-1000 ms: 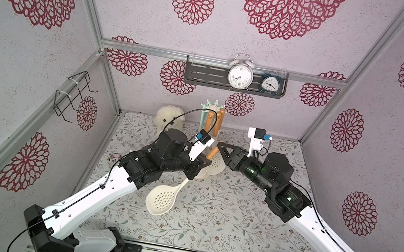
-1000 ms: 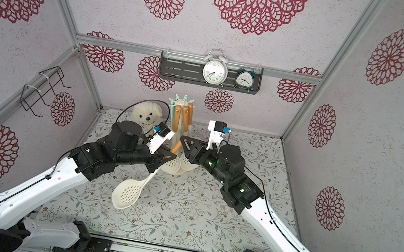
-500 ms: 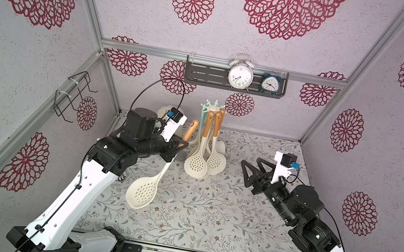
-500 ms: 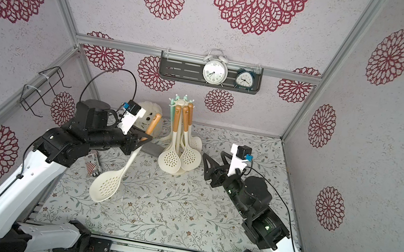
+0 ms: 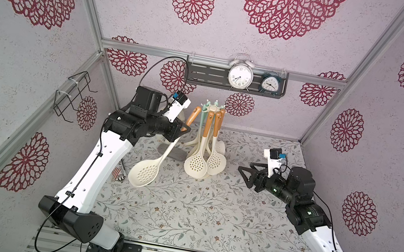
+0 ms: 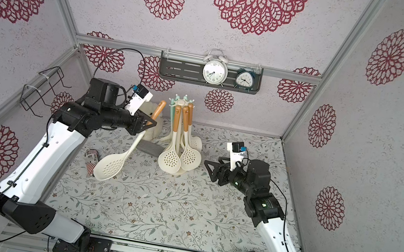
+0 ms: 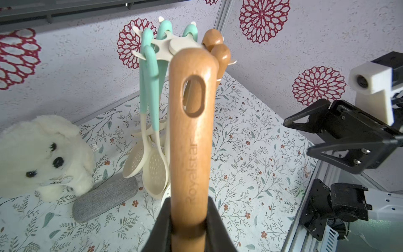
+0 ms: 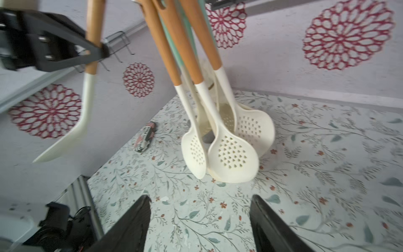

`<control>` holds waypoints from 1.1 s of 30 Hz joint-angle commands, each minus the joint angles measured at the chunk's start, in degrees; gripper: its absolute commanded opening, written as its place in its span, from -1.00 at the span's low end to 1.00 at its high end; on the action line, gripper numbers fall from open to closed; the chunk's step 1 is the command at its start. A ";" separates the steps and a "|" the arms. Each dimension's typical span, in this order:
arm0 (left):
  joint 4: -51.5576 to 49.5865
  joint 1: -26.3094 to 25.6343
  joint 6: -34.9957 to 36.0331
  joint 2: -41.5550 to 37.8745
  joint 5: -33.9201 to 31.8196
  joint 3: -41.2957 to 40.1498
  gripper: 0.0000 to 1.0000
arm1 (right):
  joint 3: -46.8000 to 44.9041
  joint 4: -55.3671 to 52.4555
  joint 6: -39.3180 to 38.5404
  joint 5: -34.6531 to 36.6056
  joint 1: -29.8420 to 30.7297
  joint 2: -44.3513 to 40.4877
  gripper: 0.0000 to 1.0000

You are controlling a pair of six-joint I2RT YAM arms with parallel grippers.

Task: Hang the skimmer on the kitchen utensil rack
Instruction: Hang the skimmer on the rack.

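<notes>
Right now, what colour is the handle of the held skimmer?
The skimmer handle is orange-brown wood, clearest in the left wrist view.

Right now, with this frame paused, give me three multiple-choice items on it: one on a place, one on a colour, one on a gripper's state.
1. Where does the white alarm clock stand?
A. on the table
B. on the grey wall shelf
C. in the wire basket

2. What colour is the handle of the skimmer held by the left gripper?
A. teal
B. black
C. wooden brown

3. How is the right gripper?
A. open and empty
B. shut on a spoon
C. shut on a pole

Answers:
1 B, it stands on the shelf on the back wall.
2 C, the left wrist view shows bare wood between the jaws.
3 A, its jaws stand apart with nothing between them.
</notes>
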 commanded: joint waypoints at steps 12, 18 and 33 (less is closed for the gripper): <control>0.40 2.23 2.72 6.63 9.91 4.77 -1.00 | 4.31 5.37 2.03 -12.63 -1.67 0.75 0.48; 0.99 2.21 2.77 6.97 10.26 2.48 -1.00 | 3.98 4.68 1.89 -11.98 -1.99 0.31 0.47; 12.25 2.05 -1.52 9.36 15.36 -5.58 -1.00 | 2.74 4.79 2.80 -11.63 -2.18 -0.37 0.47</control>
